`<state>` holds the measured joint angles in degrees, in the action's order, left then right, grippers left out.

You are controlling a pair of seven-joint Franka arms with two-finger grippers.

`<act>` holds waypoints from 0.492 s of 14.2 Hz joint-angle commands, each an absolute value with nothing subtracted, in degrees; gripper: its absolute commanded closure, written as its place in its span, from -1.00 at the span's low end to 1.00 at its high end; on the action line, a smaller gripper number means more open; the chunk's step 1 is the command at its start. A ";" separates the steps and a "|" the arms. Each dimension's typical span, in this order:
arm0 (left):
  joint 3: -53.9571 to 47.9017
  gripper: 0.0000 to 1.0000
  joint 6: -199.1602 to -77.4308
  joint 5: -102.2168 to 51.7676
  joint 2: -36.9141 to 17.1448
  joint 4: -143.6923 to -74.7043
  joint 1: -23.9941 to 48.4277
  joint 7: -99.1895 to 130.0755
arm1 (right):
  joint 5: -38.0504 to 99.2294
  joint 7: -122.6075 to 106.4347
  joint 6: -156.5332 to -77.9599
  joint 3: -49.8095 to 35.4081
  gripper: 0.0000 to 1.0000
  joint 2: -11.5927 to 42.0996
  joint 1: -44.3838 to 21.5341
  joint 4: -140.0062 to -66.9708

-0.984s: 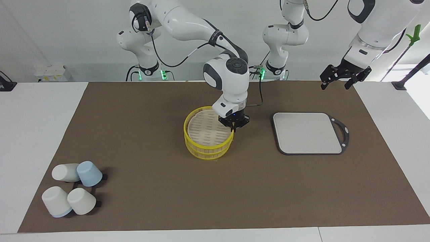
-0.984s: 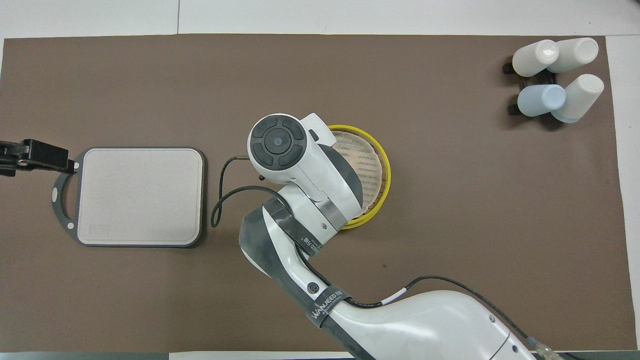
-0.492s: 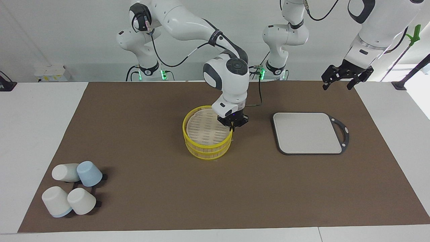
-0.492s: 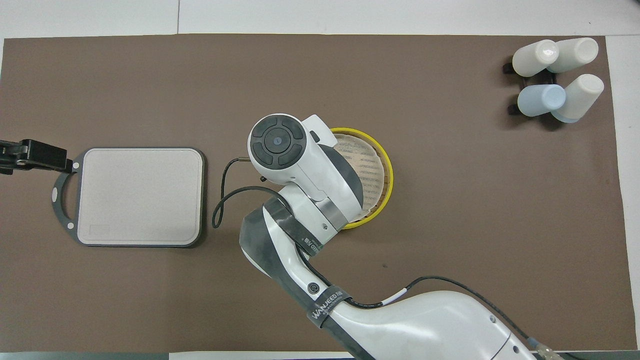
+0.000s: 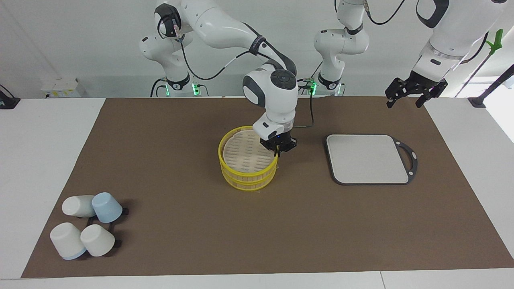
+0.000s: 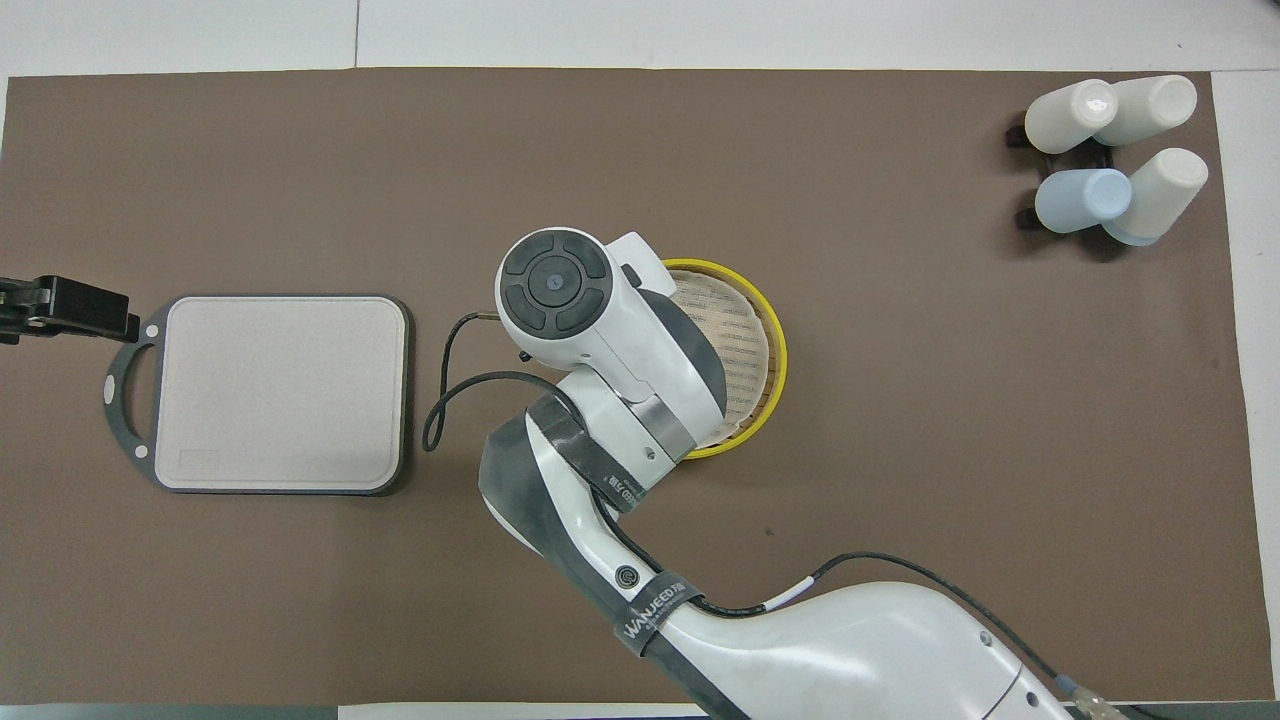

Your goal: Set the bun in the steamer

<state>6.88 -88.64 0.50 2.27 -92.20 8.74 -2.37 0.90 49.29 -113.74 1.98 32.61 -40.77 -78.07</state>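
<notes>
The steamer is a yellow-rimmed basket at the middle of the mat, with its pale woven lid lying on top. My right gripper is shut on the lid's rim, at the side toward the left arm's end. In the overhead view the right arm's wrist covers that gripper and part of the lid. My left gripper hangs open in the air over the mat's edge at the left arm's end, holding nothing. The bun is out of view.
A grey rectangular board with a dark handle lies beside the steamer toward the left arm's end. Several cups lie tipped on a black rack at the right arm's end, farther from the robots. A cable loops beside the wrist.
The right gripper has hardly moved, and the lid lies on the basket as before. The left gripper has hardly moved either.
</notes>
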 commanded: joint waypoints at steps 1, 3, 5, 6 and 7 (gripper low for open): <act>7.38 -1.00 -89.47 1.58 2.64 -92.64 9.05 -2.90 | 0.44 51.42 -113.29 1.76 0.94 30.76 -40.87 -80.51; 7.38 -1.00 -89.56 1.58 2.64 -92.64 9.05 -2.81 | 0.35 50.98 -113.38 1.76 -0.83 30.76 -40.78 -80.68; 7.38 -1.00 -89.91 1.58 2.64 -92.72 9.05 -2.90 | -0.09 50.54 -113.29 1.85 -1.00 30.67 -40.70 -79.99; 7.38 -1.00 -89.91 1.58 2.64 -92.72 9.05 -2.90 | -0.09 50.10 -113.12 1.85 -1.00 30.06 -40.00 -79.63; 7.38 -1.00 -89.91 1.58 2.64 -92.72 9.14 -2.90 | -0.09 49.49 -112.42 2.02 -1.00 28.49 -39.21 -79.54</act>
